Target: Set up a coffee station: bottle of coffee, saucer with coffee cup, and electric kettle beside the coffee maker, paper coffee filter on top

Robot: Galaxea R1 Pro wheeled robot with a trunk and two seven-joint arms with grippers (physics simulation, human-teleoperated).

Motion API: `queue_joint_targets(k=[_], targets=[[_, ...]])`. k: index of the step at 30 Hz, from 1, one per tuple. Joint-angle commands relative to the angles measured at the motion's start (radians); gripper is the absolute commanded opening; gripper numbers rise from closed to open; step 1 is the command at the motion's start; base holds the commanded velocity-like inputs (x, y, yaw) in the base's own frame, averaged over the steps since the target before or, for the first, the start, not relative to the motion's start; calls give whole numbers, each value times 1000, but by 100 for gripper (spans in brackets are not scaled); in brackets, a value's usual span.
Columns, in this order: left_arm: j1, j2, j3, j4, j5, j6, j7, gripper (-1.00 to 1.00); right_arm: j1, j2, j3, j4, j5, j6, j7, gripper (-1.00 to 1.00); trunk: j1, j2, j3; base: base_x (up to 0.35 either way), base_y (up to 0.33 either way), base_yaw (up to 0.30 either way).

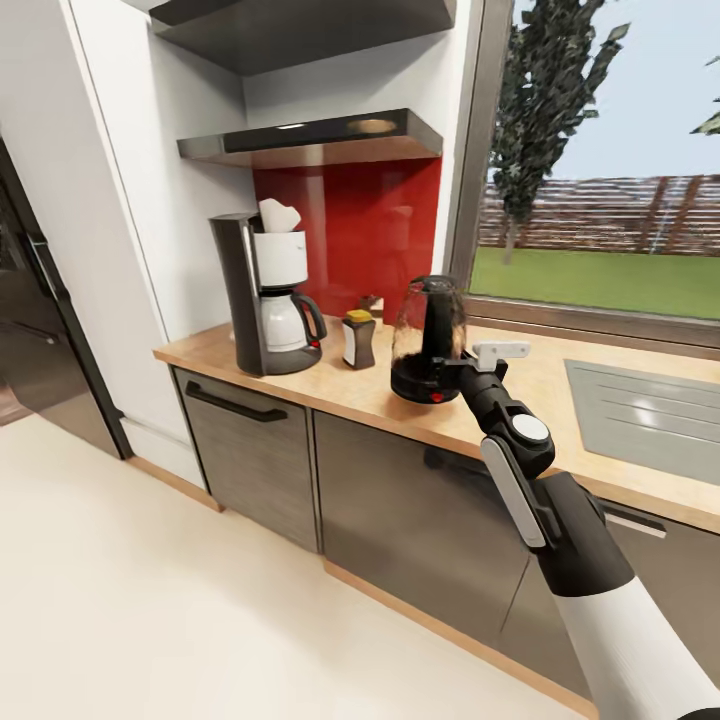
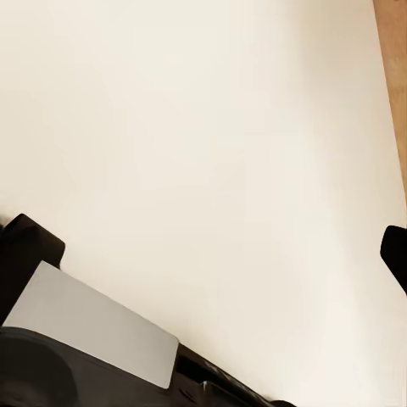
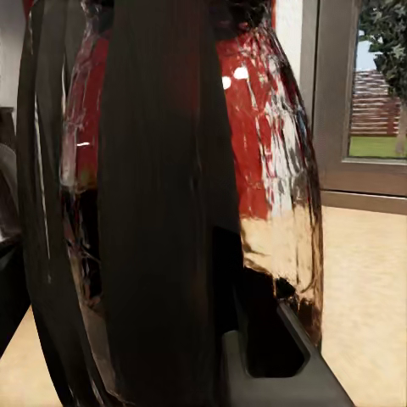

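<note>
The wood-topped bench [image 1: 330, 385] runs from nine o'clock toward four o'clock in the head view, its right end cut off by the frame edge beside a grey sink [image 1: 650, 410]. Above it, at twelve o'clock, hangs the black kitchen shelf [image 1: 320, 140]. The coffee maker [image 1: 265, 295] stands at the bench's left end with a pale paper coffee filter [image 1: 280, 215] poking from its top. The electric kettle [image 1: 428, 340] stands toward three o'clock of it, and the right arm's fingers [image 1: 468, 368] reach its handle side; the right wrist view looks straight along the dark handle [image 3: 161, 212], close and blurred, so whether the fingers are clenched on it cannot be told. The bottle of coffee [image 1: 358, 340] sits on the bench between machine and kettle; something small behind it is too hidden to name. The left wrist view shows pale floor [image 2: 212, 153] and dark arm parts, fingers' state unclear.
</note>
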Motion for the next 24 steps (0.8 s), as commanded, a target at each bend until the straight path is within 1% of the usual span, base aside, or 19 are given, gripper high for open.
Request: queue_joint_targets(k=[1, 9, 13, 18, 24], targets=[[-1, 0, 3, 1, -3, -4, -4, 100, -1, -1, 3, -1, -7, 3, -10, -100, 0, -1, -1, 0, 37, 0], [-1, 0, 3, 1, -3, -3, -4, 100, -1, -1, 3, -1, -7, 3, -10, -100, 0, -1, -1, 101, 102, 0], [-1, 0, 3, 1, -3, -3, -4, 100, -1, -1, 3, -1, -7, 3, -10, -100, 0, -1, -1, 41, 38, 0], [-1, 0, 3, 1, -3, -4, -4, 100, -1, -1, 3, 0, -7, 3, -11, -100, 0, -1, -1, 63, 173, 0], [-1, 0, 3, 1, -3, -4, -4, 100, -1, -1, 3, 0, -7, 3, -11, -100, 0, -1, -1, 10, 52, 0]])
